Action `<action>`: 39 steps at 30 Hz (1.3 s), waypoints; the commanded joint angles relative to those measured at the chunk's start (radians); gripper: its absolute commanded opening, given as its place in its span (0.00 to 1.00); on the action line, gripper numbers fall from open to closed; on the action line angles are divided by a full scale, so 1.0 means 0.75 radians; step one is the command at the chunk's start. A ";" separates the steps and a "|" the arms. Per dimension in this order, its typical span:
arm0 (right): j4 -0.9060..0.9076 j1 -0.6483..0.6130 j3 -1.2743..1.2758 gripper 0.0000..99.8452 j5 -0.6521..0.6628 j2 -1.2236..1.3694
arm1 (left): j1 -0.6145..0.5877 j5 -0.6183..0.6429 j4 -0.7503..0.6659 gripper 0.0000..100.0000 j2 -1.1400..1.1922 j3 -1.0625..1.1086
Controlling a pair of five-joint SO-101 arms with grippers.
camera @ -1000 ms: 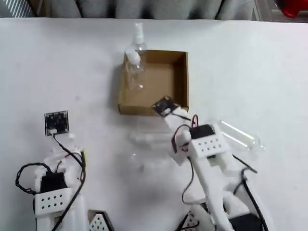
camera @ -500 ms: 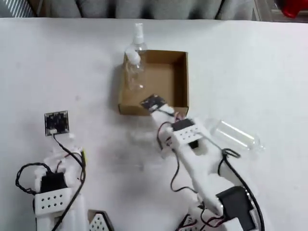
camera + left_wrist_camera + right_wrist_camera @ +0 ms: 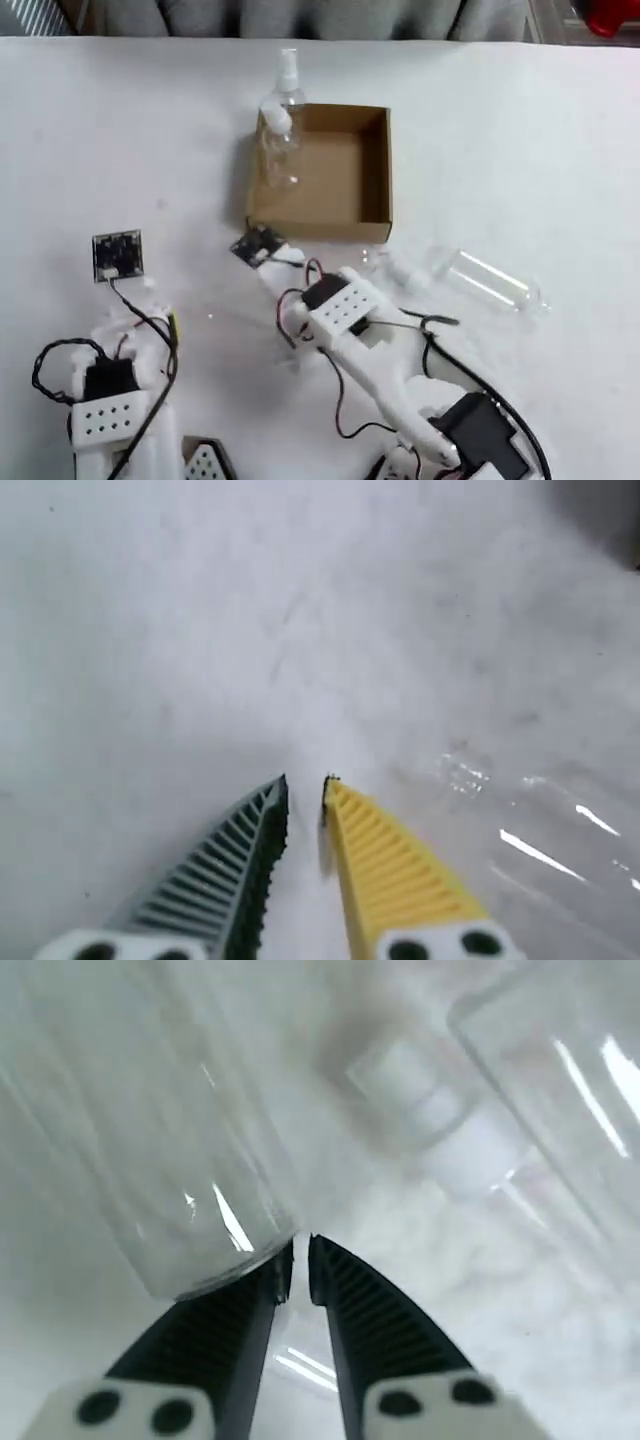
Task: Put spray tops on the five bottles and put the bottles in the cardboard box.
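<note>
Table: your white table point(image 3: 520, 150) keeps the cardboard box point(image 3: 330, 225) central, reachable.
Right jaws: closed, empty, beside a clear bottle point(image 3: 130, 1140).
Left jaws: closed, idle.

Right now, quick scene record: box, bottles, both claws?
cardboard box: open, on the table
upright spray bottles: two, at box's far-left corner; inside or beside, cannot tell
lying bottle: clear, on its side right of box
left claw: shut, low over table
right claw: shut, tips at clear bottles lying near box
</note>
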 commanded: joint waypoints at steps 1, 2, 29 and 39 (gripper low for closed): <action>0.030 0.097 -0.057 0.02 -0.010 -0.001 | -0.011 0.033 -0.035 0.07 -0.019 -0.012; 0.048 0.122 -0.057 0.02 0.008 -0.001 | -0.011 0.033 -0.033 0.07 -0.019 -0.016; 0.011 0.257 0.008 0.02 0.139 0.015 | 0.124 0.027 0.579 0.07 -0.009 -0.567; 0.009 0.257 0.008 0.02 0.153 0.017 | 0.269 0.033 0.638 0.07 -0.009 -0.655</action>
